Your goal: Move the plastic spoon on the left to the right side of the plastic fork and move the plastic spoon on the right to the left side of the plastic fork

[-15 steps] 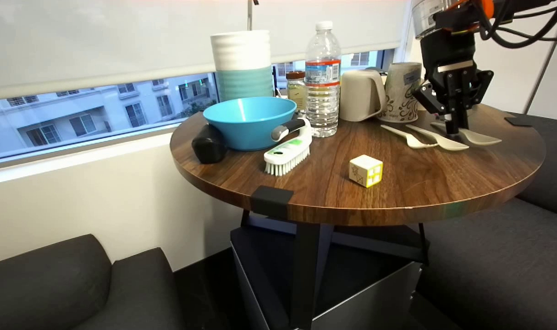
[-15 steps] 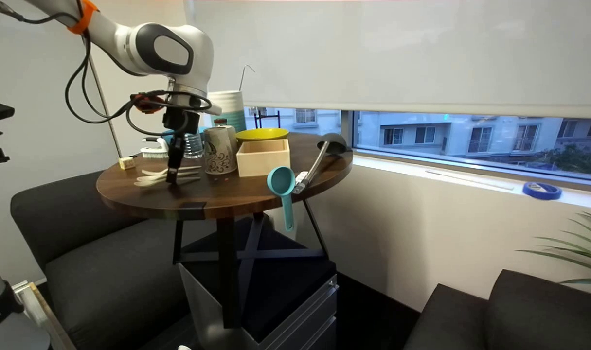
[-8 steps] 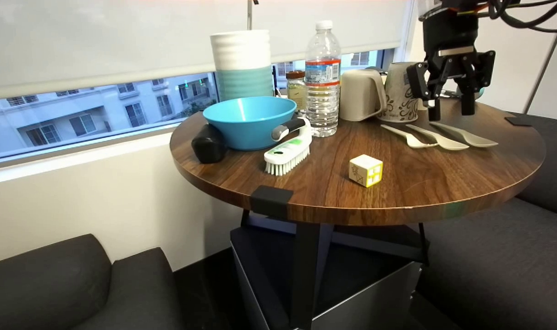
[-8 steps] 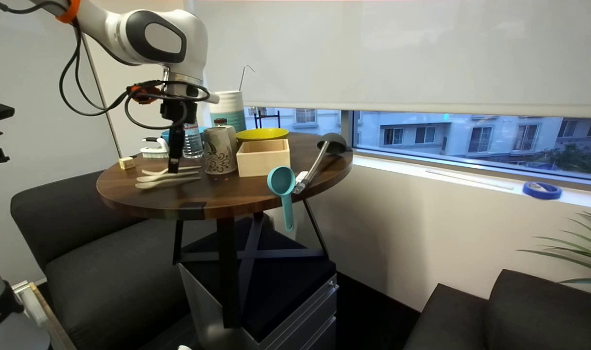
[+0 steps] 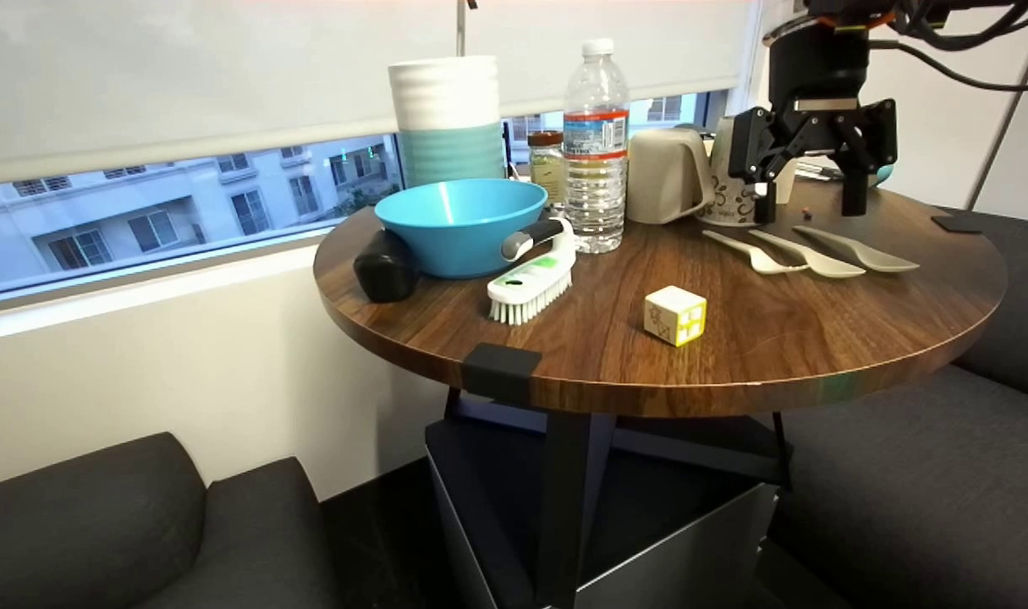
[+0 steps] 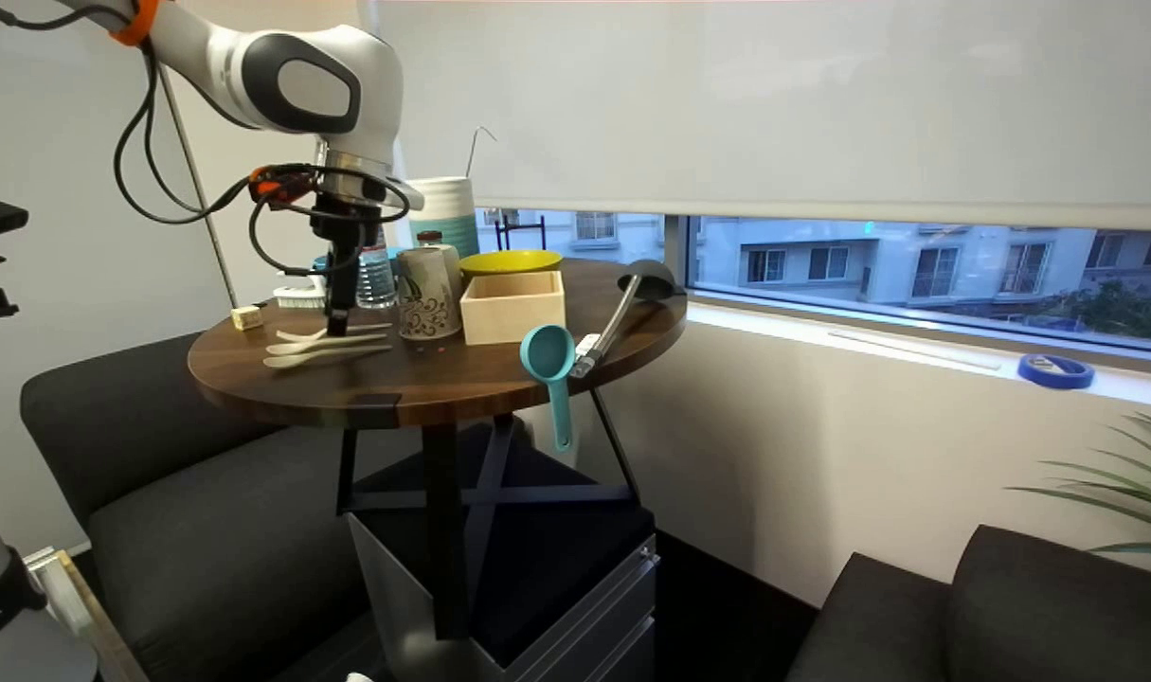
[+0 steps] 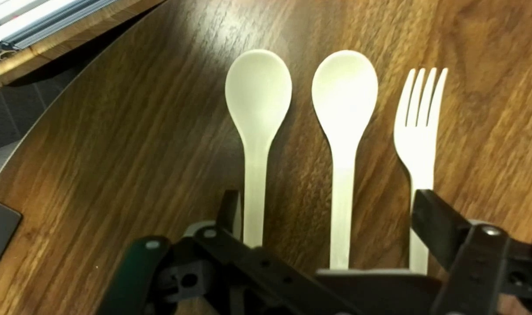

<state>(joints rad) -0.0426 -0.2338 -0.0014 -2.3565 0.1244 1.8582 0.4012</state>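
Black gripper (image 7: 328,199) has released the centre-frame spoon (image 7: 257,142), jaws wide, empty; right-of-centre spoon (image 7: 344,148) likely passes the fork (image 7: 419,148) next.

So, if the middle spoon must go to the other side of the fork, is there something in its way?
Yes, the fork itself, lying beside the middle spoon in the wrist view; lifting over it would probably work. Nothing visible stands between the claw and that spoon.

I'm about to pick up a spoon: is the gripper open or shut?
Open. In an exterior view the gripper has its fingers well apart, gripping nothing; the wrist view shows a wide gap too.
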